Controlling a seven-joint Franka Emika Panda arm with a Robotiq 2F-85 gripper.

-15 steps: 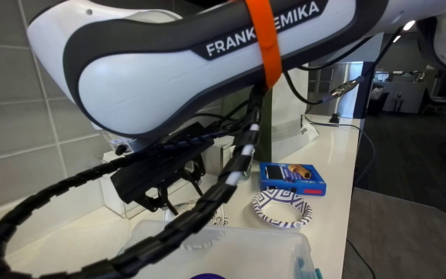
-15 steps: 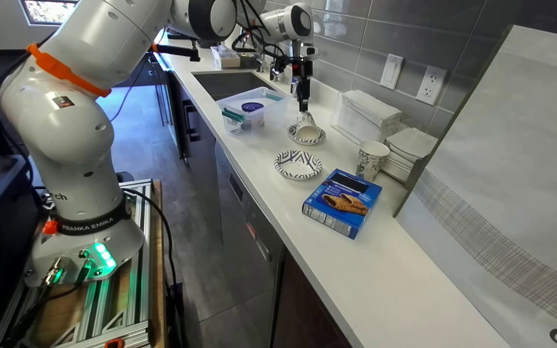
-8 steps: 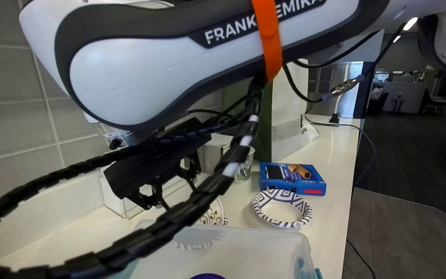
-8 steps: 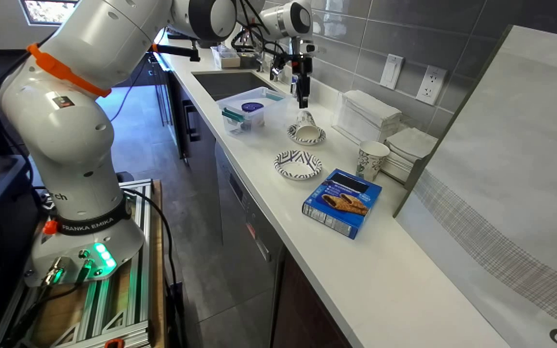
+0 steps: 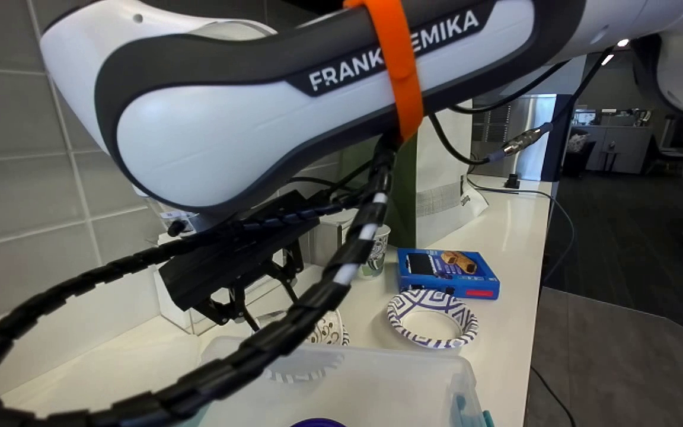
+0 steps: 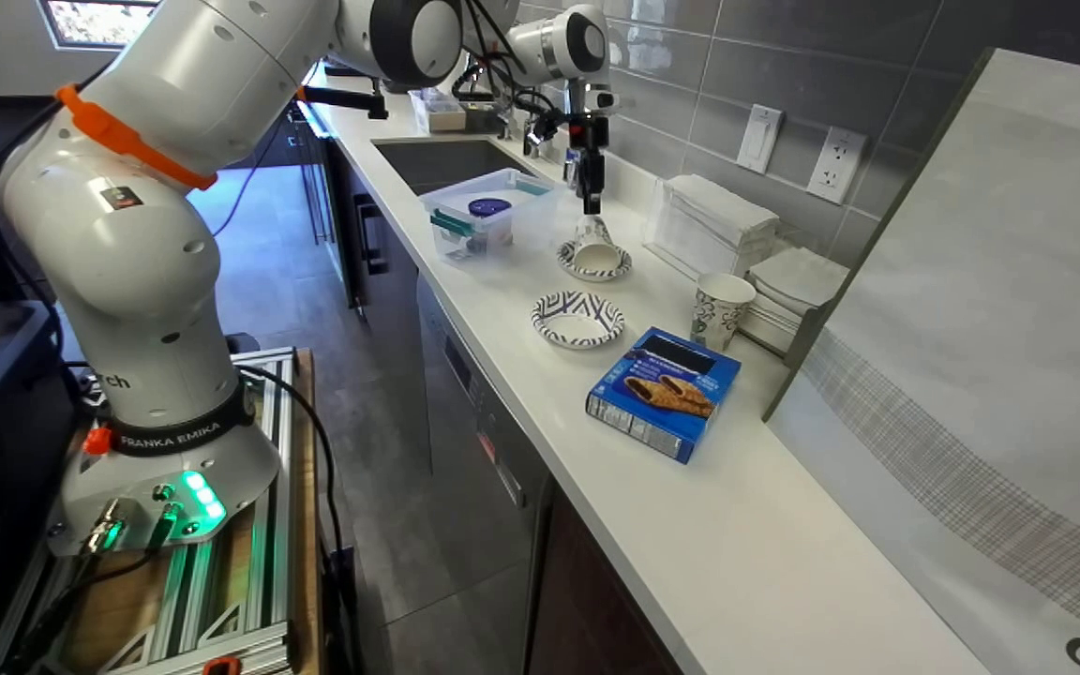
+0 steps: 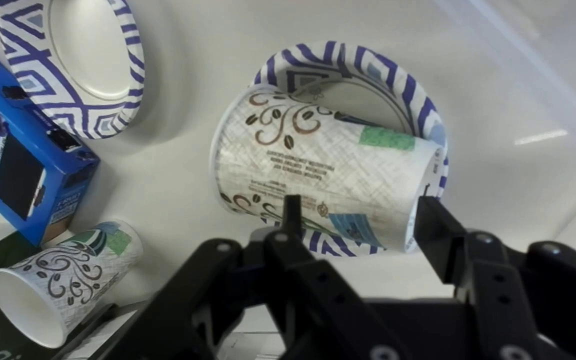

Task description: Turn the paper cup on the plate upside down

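Across the plate (image 7: 383, 67) lies the cup (image 7: 318, 165), on its side, mouth turned toward the second plate (image 7: 90, 50), base by the opposite rim. So the turn isn't finished; from where I stand I'd call it partway, for the mouth isn't down yet. Near the base end hangs the tool (image 7: 359, 205), jaws parted, nothing gripped; whether it touches the cup I can't tell. What's left, I judge: raise the base and seat the mouth flat on the plate.
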